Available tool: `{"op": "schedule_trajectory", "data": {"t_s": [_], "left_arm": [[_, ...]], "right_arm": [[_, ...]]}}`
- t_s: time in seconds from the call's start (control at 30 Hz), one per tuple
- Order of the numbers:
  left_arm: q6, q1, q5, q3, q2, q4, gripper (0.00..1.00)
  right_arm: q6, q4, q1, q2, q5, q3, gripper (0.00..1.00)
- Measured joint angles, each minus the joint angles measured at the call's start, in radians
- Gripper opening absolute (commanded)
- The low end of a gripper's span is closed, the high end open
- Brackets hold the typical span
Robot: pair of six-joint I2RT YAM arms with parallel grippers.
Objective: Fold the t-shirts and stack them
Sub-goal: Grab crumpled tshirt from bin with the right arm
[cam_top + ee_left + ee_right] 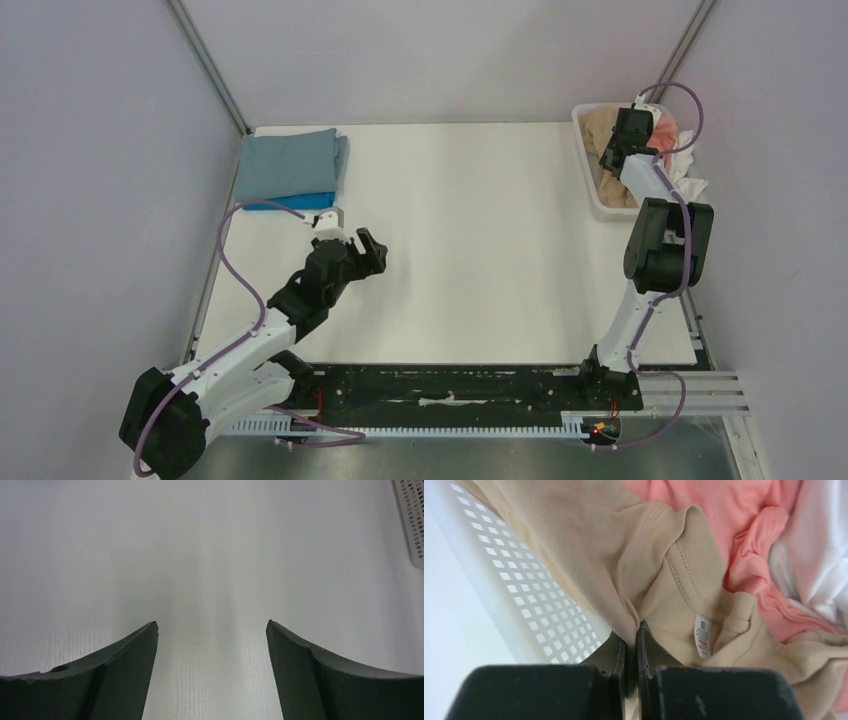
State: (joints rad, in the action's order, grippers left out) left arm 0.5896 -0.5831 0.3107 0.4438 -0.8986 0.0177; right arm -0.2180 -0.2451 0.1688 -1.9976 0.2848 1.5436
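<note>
My right gripper (632, 632) is in the white basket (592, 180) at the back right, shut on a pinched fold of the tan t-shirt (589, 545) near its collar and label. The tan shirt also shows in the top view (601, 128). The coral-pink shirt (704, 510) and the white shirt (819, 565) lie beside it in the basket. A folded grey-blue shirt (290, 165) lies on a bright blue one (312, 200) at the back left. My left gripper (368, 250) is open and empty above the bare table, near that stack.
The basket's perforated wall (524, 600) stands just left of my right fingers, and its corner shows in the left wrist view (412, 520). Grey walls close in the white table (470, 230) on three sides.
</note>
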Motion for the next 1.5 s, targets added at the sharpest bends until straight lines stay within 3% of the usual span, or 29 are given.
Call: {"op": "schedule_trajectory", "data": {"t_s": [0.27,0.5,0.7,1.03,1.2,1.4,1.5], "left_arm": [[0.0,0.0,-0.001,0.0,0.001,0.0,0.85],[0.0,0.0,-0.002,0.0,0.031,0.0,0.85],[0.0,0.0,-0.002,0.0,0.051,0.0,0.85],[0.0,0.0,-0.002,0.0,0.051,0.0,0.85],[0.0,0.0,0.0,0.0,0.047,0.0,0.85],[0.0,0.0,0.002,0.0,0.042,-0.001,0.85],[0.0,0.0,0.003,0.0,0.042,-0.002,0.85]], "right_arm": [[0.033,-0.015,0.008,0.216,-0.002,0.0,0.0],[0.059,0.0,0.008,0.354,-0.11,0.134,0.0],[0.06,0.051,0.004,0.398,-0.226,0.196,0.0],[0.09,0.064,-0.001,0.368,-0.14,0.224,0.0],[0.101,0.056,0.004,0.323,-0.11,0.219,0.07],[0.119,0.045,0.024,0.291,-0.08,0.099,0.19],[0.119,0.013,0.06,0.214,-0.072,0.1,0.51]]}}
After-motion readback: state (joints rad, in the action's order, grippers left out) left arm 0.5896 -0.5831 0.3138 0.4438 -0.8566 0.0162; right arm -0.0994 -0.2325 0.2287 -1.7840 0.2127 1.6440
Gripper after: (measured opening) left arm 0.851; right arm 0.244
